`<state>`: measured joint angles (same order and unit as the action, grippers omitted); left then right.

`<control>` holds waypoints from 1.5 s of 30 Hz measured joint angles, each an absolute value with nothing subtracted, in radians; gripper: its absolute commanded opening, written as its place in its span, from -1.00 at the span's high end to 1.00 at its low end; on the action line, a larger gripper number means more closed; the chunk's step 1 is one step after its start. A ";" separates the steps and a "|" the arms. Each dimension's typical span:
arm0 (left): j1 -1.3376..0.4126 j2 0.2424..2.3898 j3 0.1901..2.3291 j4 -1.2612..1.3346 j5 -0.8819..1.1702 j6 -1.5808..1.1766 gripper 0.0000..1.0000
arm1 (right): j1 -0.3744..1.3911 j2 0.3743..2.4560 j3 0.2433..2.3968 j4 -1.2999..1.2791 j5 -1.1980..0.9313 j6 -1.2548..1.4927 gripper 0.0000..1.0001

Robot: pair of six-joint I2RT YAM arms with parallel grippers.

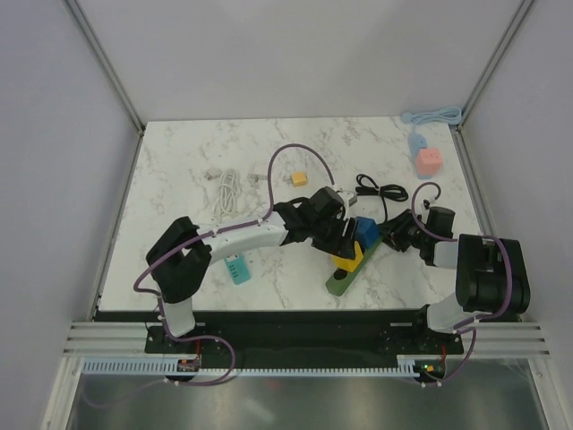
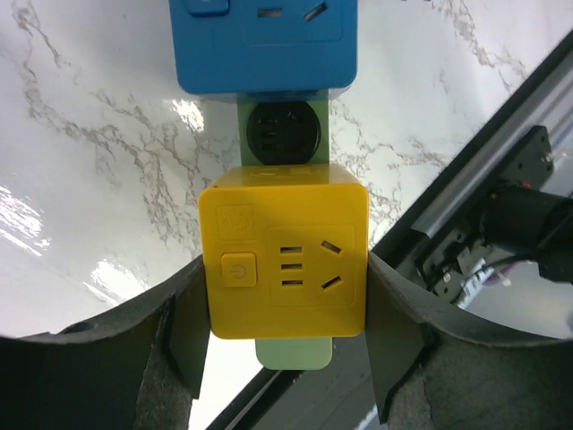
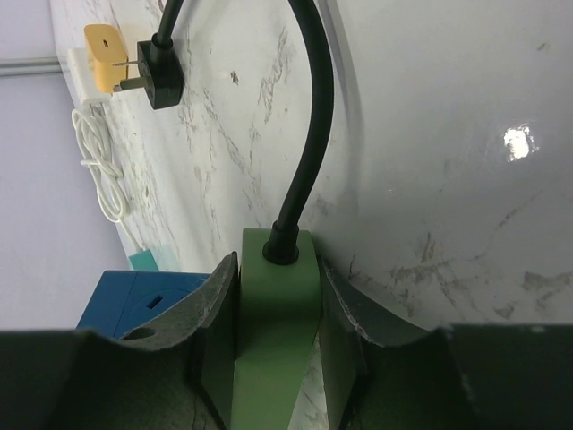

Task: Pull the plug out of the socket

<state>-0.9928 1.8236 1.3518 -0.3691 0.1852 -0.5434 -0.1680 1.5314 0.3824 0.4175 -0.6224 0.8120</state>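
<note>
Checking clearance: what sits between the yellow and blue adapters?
Between yellow adapter and blue adapter: an empty black socket on the green strip, per left wrist view.

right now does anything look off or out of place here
Nothing spilled or broken. The green power strip lies slantwise, and a black plug lies loose on the marble table, plugged into nothing.

We count two arms: the left arm (image 1: 242, 235) and right arm (image 1: 488, 269) share black joint housings and white links, with purple cables (image 1: 300, 149) looping alongside. The left claw (image 2: 286, 313) and right claw (image 3: 277, 322) have dark grey, matte, curved fingers (image 2: 398, 336).
</note>
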 measured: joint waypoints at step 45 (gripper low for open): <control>-0.319 1.806 1.378 -0.434 0.541 -0.518 0.96 | -0.176 1.519 0.377 0.438 -0.597 0.751 1.00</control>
<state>-0.3195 1.8065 1.3777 -0.4339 0.5407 -0.5179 -0.1764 1.5192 0.3771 0.4377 -0.5972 0.7513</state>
